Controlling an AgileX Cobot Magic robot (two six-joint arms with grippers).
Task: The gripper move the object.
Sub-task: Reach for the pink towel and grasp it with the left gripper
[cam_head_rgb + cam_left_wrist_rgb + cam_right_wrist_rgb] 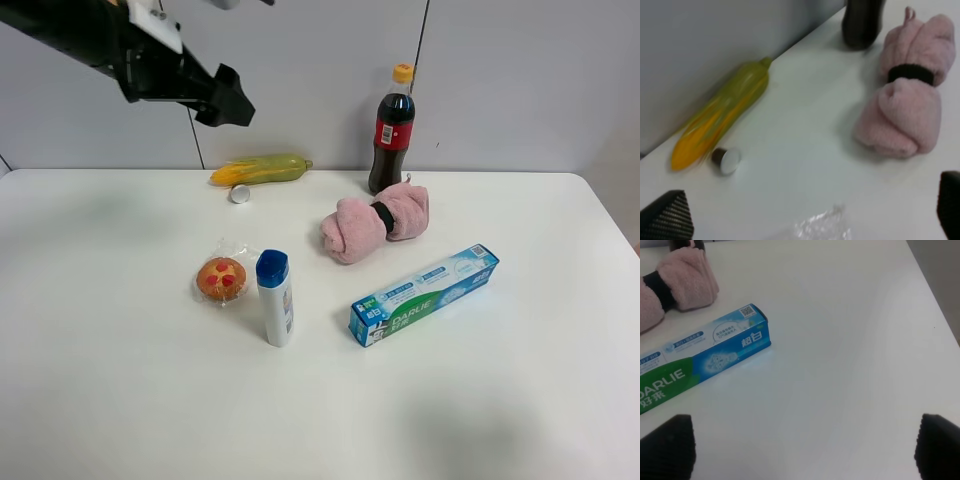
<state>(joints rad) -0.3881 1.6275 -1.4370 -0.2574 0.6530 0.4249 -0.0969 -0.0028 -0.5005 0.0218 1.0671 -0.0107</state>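
My left gripper (228, 100) hangs high above the back left of the white table (100, 350), above the corn cob (262, 170). In the left wrist view its fingertips (667, 217) stand wide apart, so the gripper (809, 212) is open and empty. Below it lie the corn cob (722, 125), a small white cap (726, 160) and a pink rolled towel (907, 115). My right gripper (802, 445) is open and empty above the table, near a blue-green toothpaste box (700, 362). The right gripper is out of the exterior high view.
A cola bottle (392, 130) stands at the back by the wall, behind the towel (375, 222). A wrapped muffin (222, 278) and a white bottle with a blue cap (275, 297) sit left of centre. The toothpaste box (425, 295) lies right of centre.
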